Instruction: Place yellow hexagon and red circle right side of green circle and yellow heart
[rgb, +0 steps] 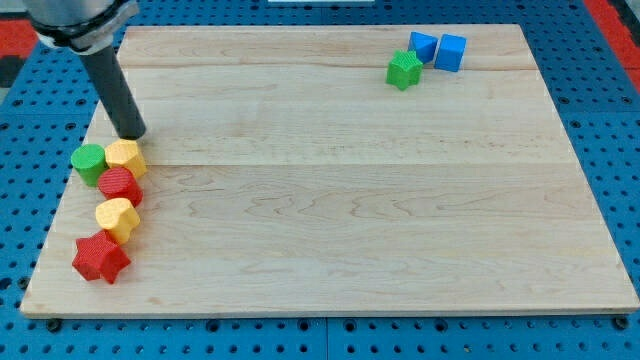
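Observation:
At the view's left edge of the wooden board lie a green circle, a yellow hexagon touching its right side, a red circle just below the hexagon, and a yellow heart below the red circle. My tip stands just above the yellow hexagon's top edge, close to it; I cannot tell whether it touches.
A red star lies below the yellow heart near the board's bottom left corner. At the top right sit a green star and two blue blocks. A blue pegboard surrounds the board.

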